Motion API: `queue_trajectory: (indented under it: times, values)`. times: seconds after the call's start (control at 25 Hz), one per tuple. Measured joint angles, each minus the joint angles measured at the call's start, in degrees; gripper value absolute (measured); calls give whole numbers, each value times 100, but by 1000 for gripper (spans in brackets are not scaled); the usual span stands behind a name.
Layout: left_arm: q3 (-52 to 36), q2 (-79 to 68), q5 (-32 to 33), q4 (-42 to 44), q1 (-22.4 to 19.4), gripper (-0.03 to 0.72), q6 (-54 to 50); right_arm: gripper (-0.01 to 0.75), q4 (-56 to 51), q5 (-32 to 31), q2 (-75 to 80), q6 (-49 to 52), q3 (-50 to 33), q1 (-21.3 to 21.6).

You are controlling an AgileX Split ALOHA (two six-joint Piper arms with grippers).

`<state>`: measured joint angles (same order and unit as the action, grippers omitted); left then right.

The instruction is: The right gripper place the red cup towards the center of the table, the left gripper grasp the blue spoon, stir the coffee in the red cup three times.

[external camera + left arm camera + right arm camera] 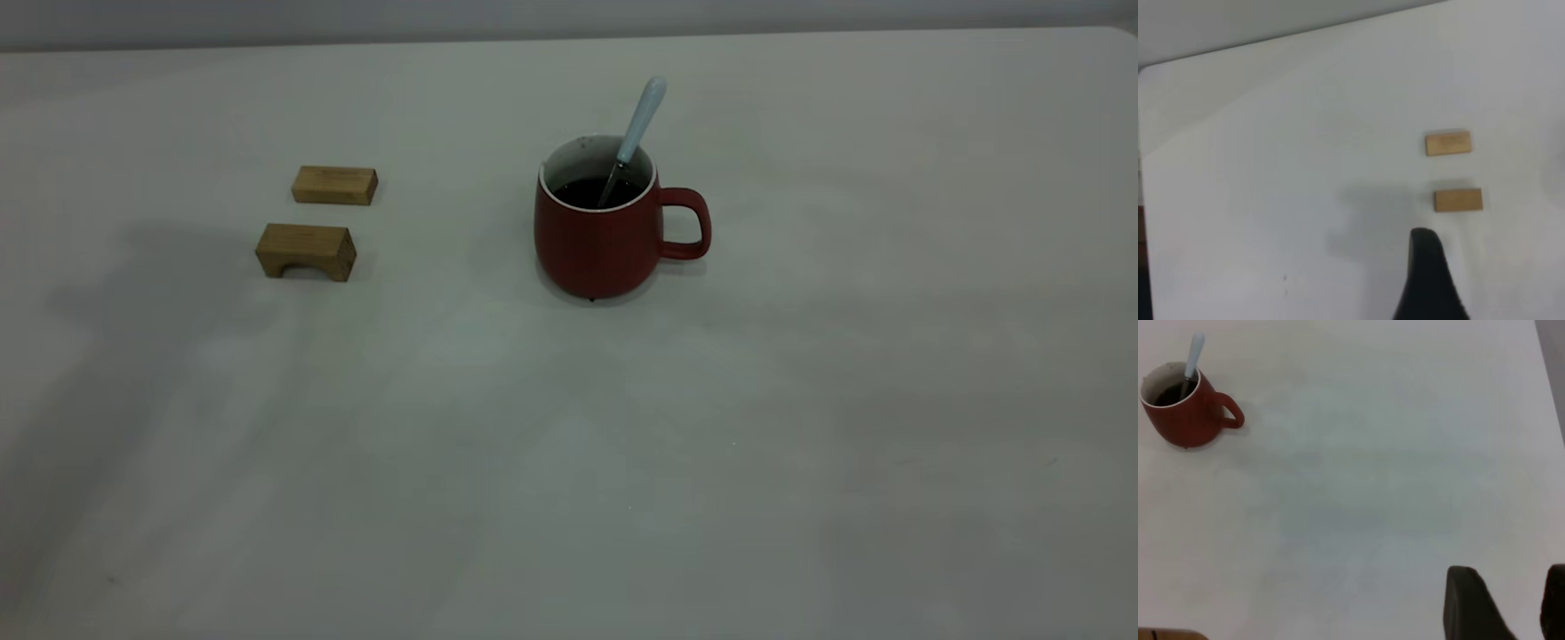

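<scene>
The red cup [605, 240] stands upright near the middle of the table [569, 462], its handle toward the right arm's side. Dark coffee [591, 191] fills it. The blue spoon [640, 120] leans inside, bowl in the liquid and pale handle sticking out above the rim. No gripper shows in the exterior view. The right wrist view has the cup [1185, 420] and spoon [1195, 353] far off; my right gripper [1508, 580] is open, empty, high over bare table. My left gripper [1428, 280] hovers above the table near the wooden blocks, away from the cup.
Two tan wooden blocks lie left of the cup: a flat one [334, 185] behind an arched one [306, 251]. They also appear in the left wrist view, as a flat block [1448, 143] and an arched block [1458, 200]. The table's far edge [1291, 37] shows there.
</scene>
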<state>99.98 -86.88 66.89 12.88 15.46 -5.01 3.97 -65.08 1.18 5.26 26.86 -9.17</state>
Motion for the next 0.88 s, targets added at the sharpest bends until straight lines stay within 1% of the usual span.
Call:
queue_trajectory:
  times: [0.08, 0.16, 0.36, 0.44, 0.48, 0.52, 0.64, 0.76, 0.88]
  values:
    - [-453, 587, 0, 6, 0, 585, 0, 304, 0, 0, 0, 0, 0, 0]
    - [-1109, 1231, 0, 12, 0, 585, 0, 304, 0, 0, 0, 0, 0, 0]
    - [-3150, 3429, 0, 12, -53, 585, 11, 304, 0, 0, 0, 0, 0, 0]
    - [-4031, 4318, 0, 11, -303, 585, 11, 304, 0, 0, 0, 0, 0, 0]
    - [-4430, 4778, -17, 11, -508, 585, 11, 304, 0, 0, 0, 0, 0, 0]
    - [-4742, 5205, -25, 11, -718, 585, 6, 304, 0, 0, 0, 0, 0, 0]
    - [-5689, 6213, -60, -17, -1140, 585, 6, 304, 0, 0, 0, 0, 0, 0]
    - [-6475, 6967, -308, -415, -1288, 585, 6, 304, 0, 0, 0, 0, 0, 0]
    - [-7006, 7403, -383, -907, -1411, 585, 22, 304, 0, 0, 0, 0, 0, 0]
